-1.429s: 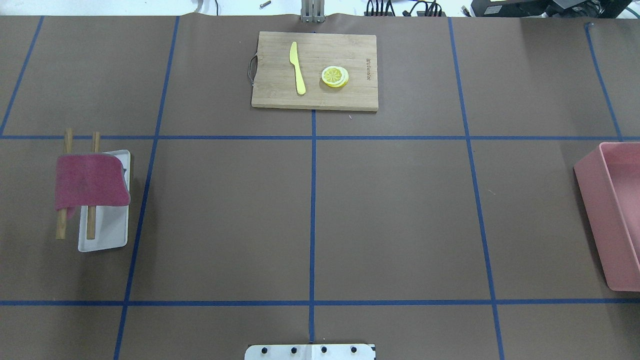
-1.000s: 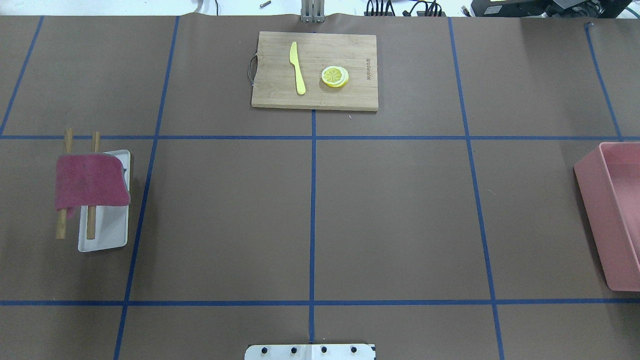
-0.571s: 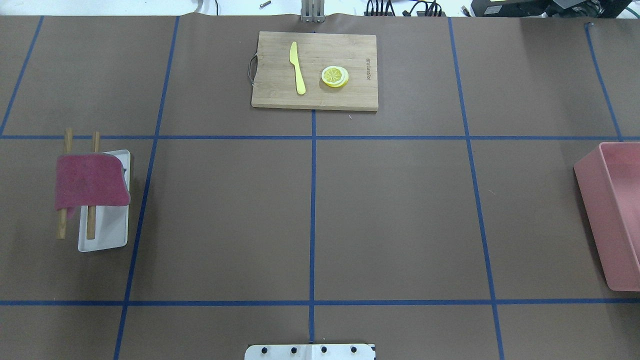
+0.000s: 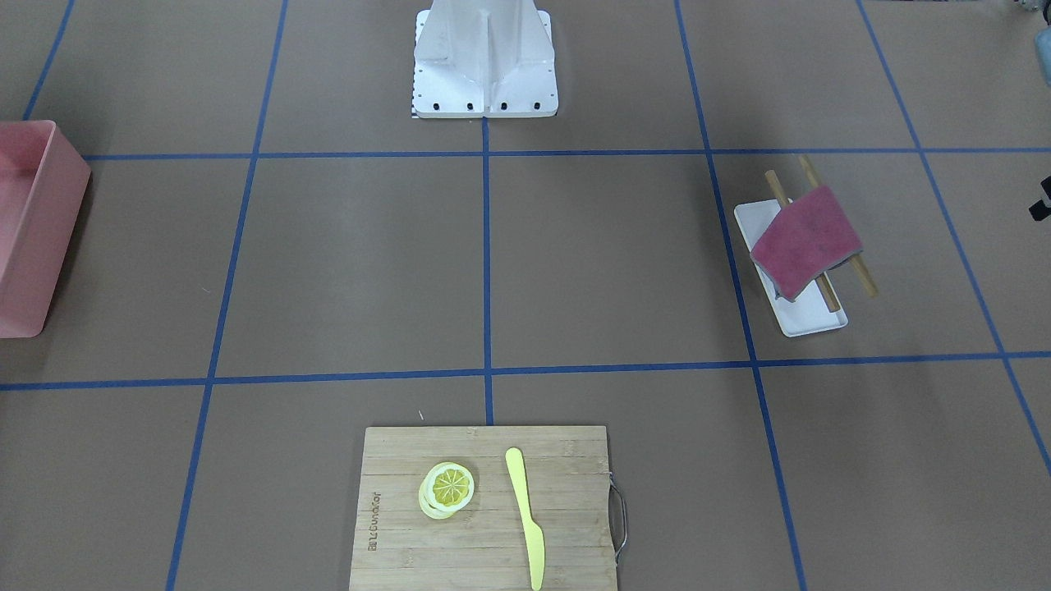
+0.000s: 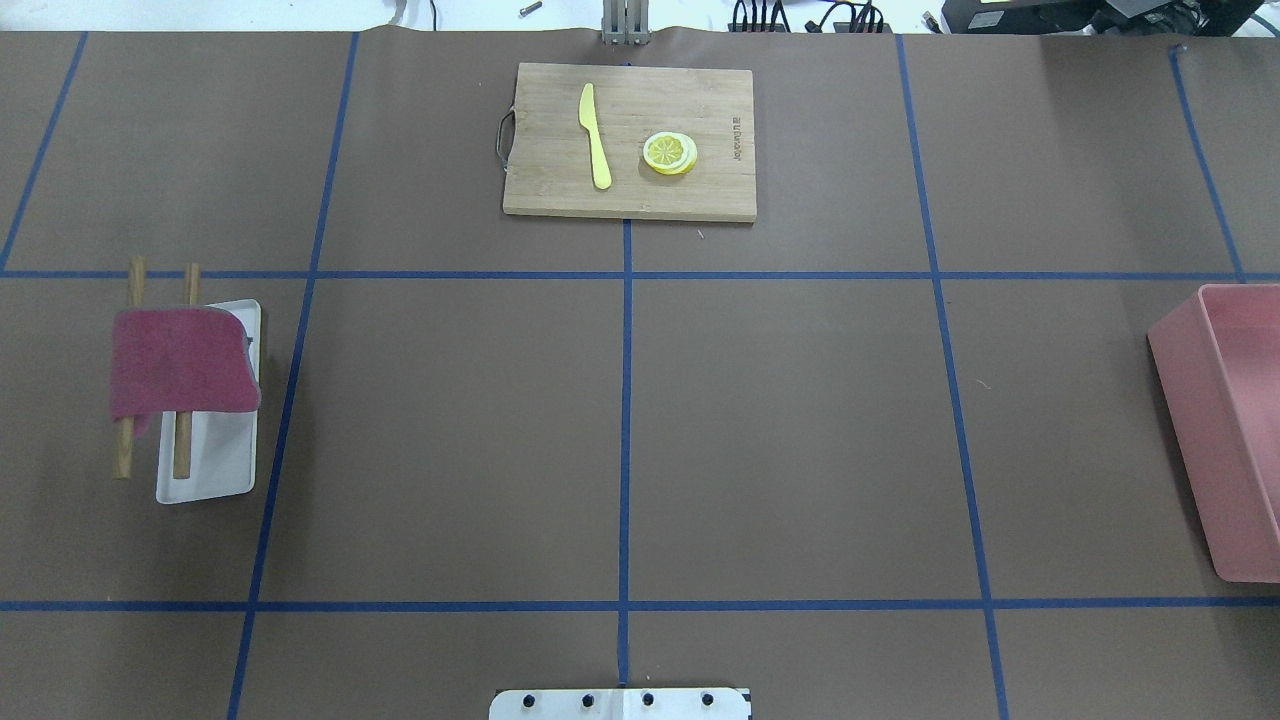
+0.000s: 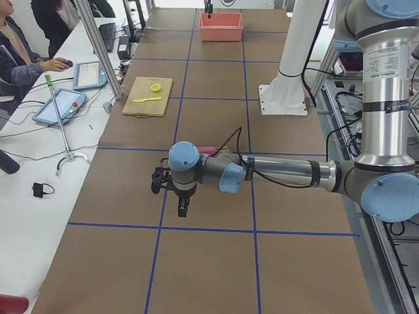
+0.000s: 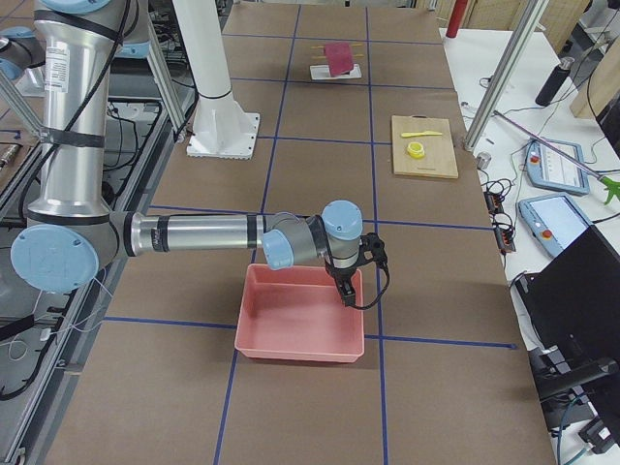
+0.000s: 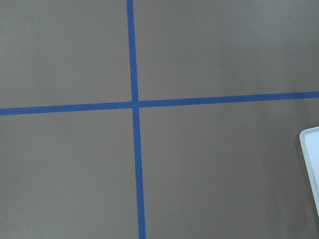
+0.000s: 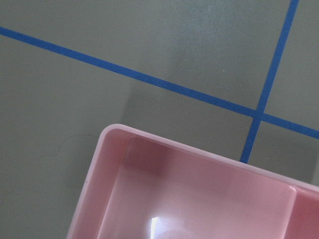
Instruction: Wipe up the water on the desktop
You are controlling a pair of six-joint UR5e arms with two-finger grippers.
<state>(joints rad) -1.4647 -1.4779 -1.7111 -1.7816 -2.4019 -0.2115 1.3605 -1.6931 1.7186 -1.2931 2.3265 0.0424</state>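
Note:
The brown desktop with blue tape lines shows no water patch that I can make out. A red cloth hangs over two wooden sticks above a white tray on the left side; it also shows in the front view. My left gripper hovers over the desktop just outside the tray, pointing down. My right gripper hangs over the pink bin. Both show only in the side views, and both are wide open.
A bamboo cutting board at the far middle carries a yellow knife and lemon slices. The pink bin stands at the right edge. The white robot base stands at the near middle.

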